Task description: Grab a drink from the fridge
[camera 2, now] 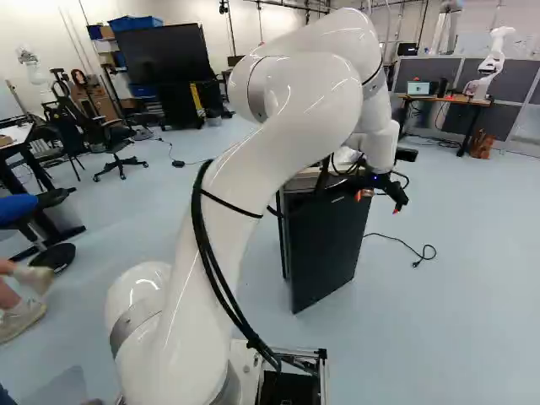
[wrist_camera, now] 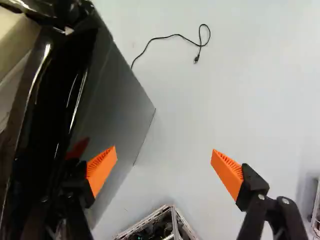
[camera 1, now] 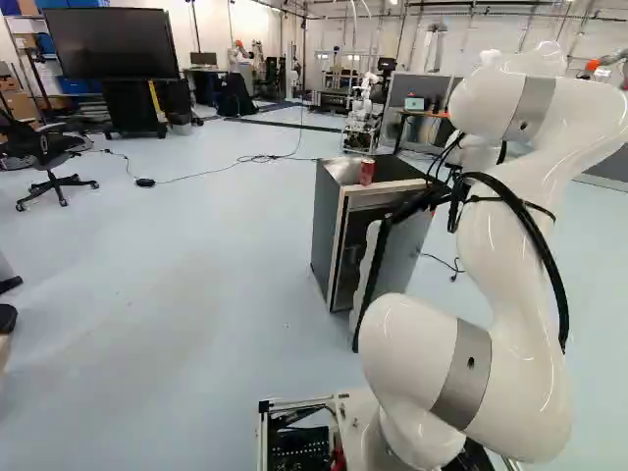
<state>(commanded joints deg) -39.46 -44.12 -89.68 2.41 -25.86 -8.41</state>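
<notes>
Hanging open beside the fridge door, the tool seems placed to push it shut, while the red can stands across the door from it, atop the fridge

In the left base view, the arm runs out past the edge at two o'clock, an office chair is clipped at ten, and the contents of the fridge are too dark to tell. The arm hides the red can from the right base view. In the wrist view, the black cable disappears behind the fridge.
</notes>
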